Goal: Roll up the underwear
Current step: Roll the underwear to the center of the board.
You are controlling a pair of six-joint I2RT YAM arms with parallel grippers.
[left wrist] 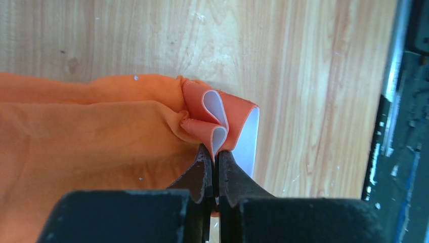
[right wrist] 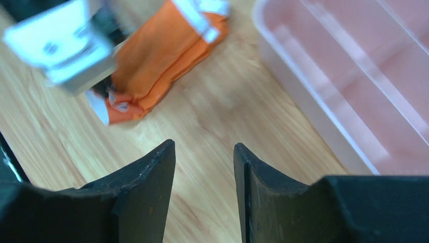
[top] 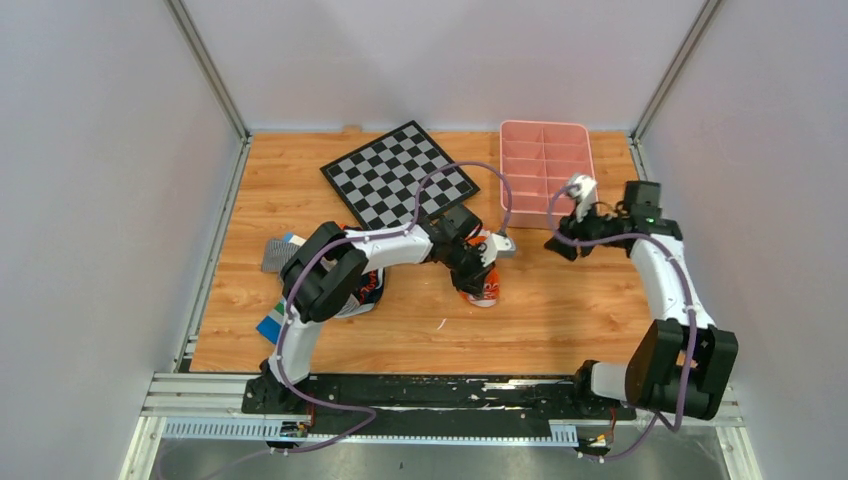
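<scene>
The orange underwear (top: pixel 487 288) lies folded into a long strip on the wooden table near the middle. In the left wrist view its end (left wrist: pixel 101 131) is bunched, with the white trim band (left wrist: pixel 249 142) folded over. My left gripper (left wrist: pixel 216 152) is shut on that folded orange and white edge; from above it (top: pixel 478 270) sits over the garment. My right gripper (right wrist: pixel 205 147) is open and empty above bare wood, to the right of the underwear (right wrist: pixel 162 55) and apart from it; from above it (top: pixel 560 245) hangs by the pink tray.
A pink compartment tray (top: pixel 545 165) stands at the back right, its wall (right wrist: pixel 303 101) close to my right gripper. A checkered board (top: pixel 400 175) lies at the back middle. A grey striped garment (top: pixel 280 252) and a dark pair (top: pixel 365 290) lie under the left arm.
</scene>
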